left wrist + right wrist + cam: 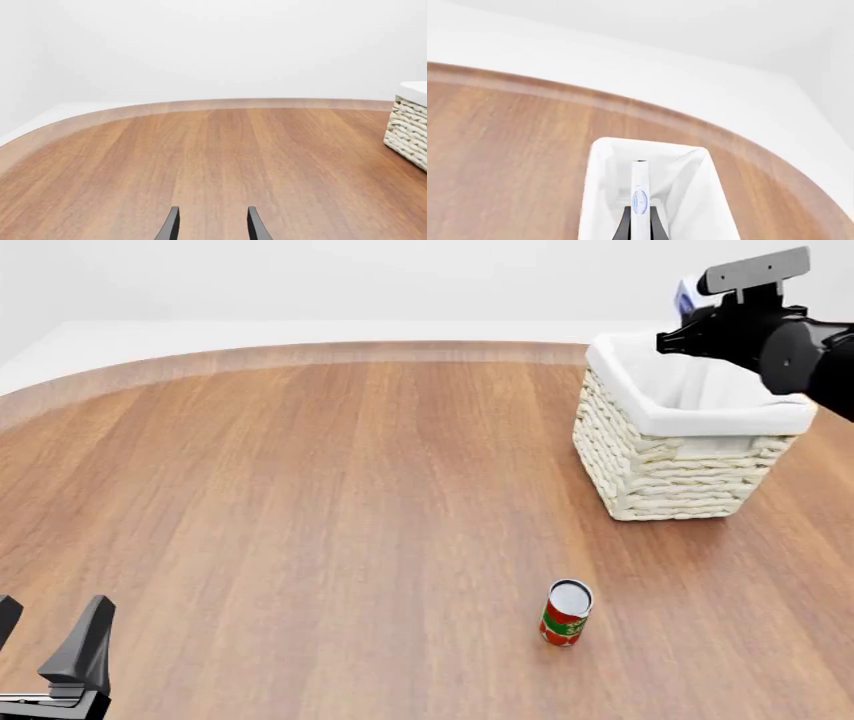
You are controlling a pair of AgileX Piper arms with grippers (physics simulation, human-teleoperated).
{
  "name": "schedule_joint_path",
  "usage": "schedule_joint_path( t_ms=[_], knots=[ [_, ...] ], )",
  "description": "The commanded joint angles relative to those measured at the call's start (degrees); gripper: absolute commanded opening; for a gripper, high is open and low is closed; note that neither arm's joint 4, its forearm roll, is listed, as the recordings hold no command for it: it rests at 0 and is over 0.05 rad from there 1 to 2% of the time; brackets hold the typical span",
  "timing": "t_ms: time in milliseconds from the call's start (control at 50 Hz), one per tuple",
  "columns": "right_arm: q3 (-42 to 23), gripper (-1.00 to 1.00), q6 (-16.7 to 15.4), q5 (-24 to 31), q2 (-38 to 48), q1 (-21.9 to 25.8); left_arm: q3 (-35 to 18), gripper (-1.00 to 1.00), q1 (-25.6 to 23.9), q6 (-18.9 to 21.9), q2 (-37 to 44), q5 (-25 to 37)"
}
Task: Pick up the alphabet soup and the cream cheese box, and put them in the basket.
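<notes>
One cream cheese box (640,200) is pinched edge-on in my right claw (639,226), fingers pressed on its two broad faces, suspended above the open mouth of the basket (667,480). In the front view only a blue-white corner of the box shows at the claw, at 1 o'clock from desk centre. I judge the box light, thin and stiff-sided: a hold on the flat faces is correct, and excess squeeze could crush the carton. The liner looks soft, so a release from here should land gently. The alphabet soup is not visible in any view; whether it lies inside the basket cannot be told. A red-and-green can (566,613) stands upright at 5 o'clock on the desk (334,490), well apart from the basket. My left claw (47,645) rests at 8 o'clock, spread, holding nothing.
</notes>
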Motion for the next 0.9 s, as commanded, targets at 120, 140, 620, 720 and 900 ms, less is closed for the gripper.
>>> schedule_joint_path(
  t_ms=[120,140,620,720,900],
  knots=[
    [-7.4,-1.0,0.6,2.6,6.7,-1.2,0.0,1.0,0.0,0.0,0.0,0.0],
    [-7.9,-1.0,0.5,2.8,7.2,-1.2,0.0,1.0,0.0,0.0,0.0,0.0],
    [-15.5,-1.0,-0.7,6.6,15.1,-3.9,0.0,1.0,0.0,0.0,0.0,0.0],
    [-16.4,-1.0,-1.2,7.0,16.5,-4.2,0.0,1.0,0.0,0.0,0.0,0.0],
    [-18.5,-1.0,-1.9,7.9,19.1,-4.6,0.0,1.0,0.0,0.0,0.0,0.0]
  ],
)
